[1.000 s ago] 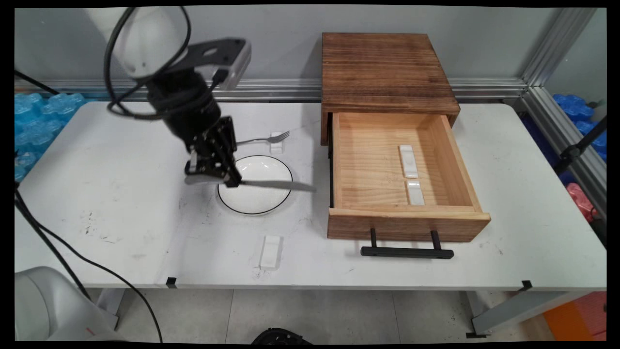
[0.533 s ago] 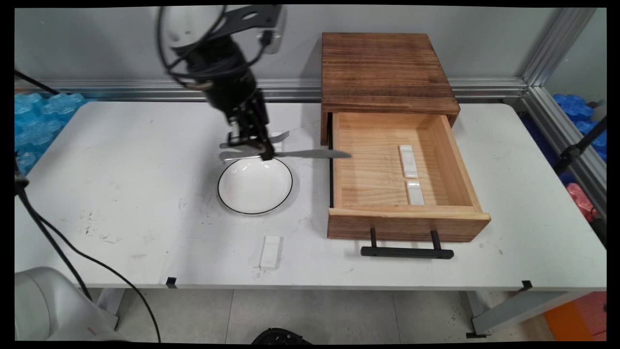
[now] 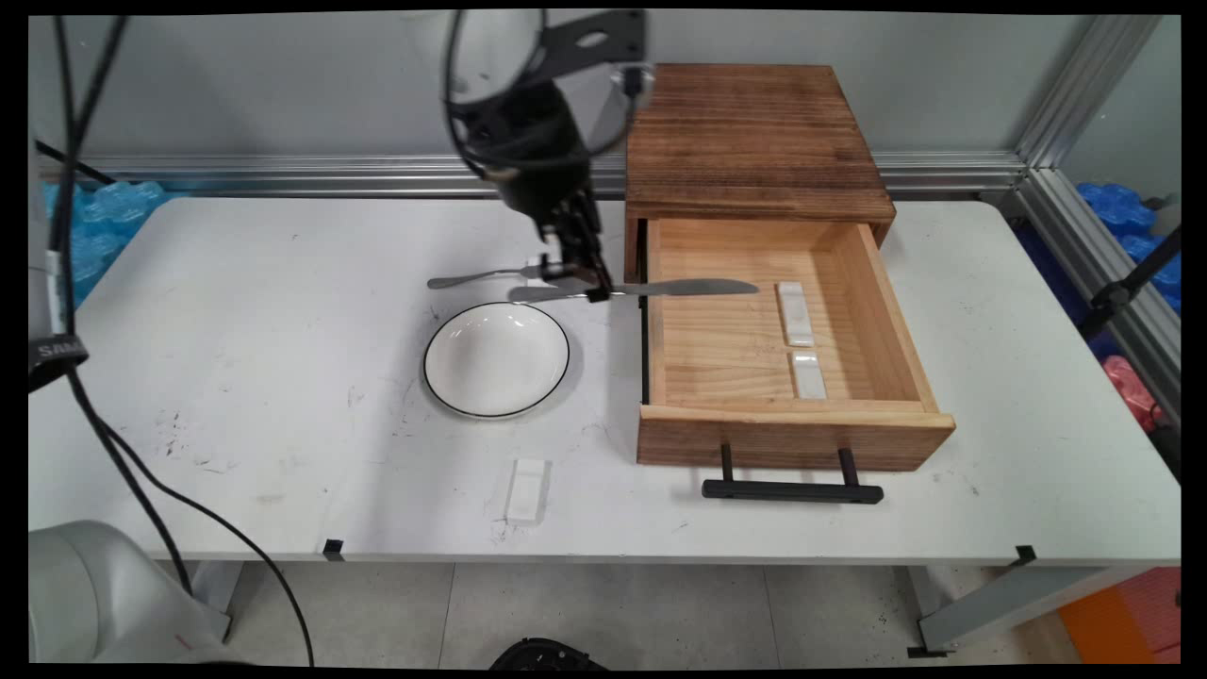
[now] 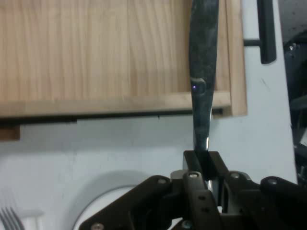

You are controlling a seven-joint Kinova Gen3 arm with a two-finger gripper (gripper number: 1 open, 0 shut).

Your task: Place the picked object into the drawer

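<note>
My gripper [image 3: 592,286] is shut on a metal knife [image 3: 660,289], held level above the table. The blade reaches right over the left wall of the open wooden drawer [image 3: 905,321]. In the hand view the knife [image 4: 203,72] runs straight up from my gripper [image 4: 207,160] and crosses the drawer's wall [image 4: 120,103]. Just behind my hand a fork [image 3: 471,277] lies on the table, its tines hidden by the gripper. A white plate with a dark rim [image 3: 497,359] sits below and left of my hand. Two white rests [image 3: 794,312] lie on the drawer's floor.
The drawer belongs to a dark wooden cabinet [image 3: 750,141] at the back of the table; its black handle [image 3: 792,489] sticks out toward the near edge. Another white rest [image 3: 526,489] lies near the table's front edge. Black cables [image 3: 113,443] hang at the left.
My gripper has carried the knife off the plate area and to the right. The blade tip now hangs over the drawer instead of over the plate.
</note>
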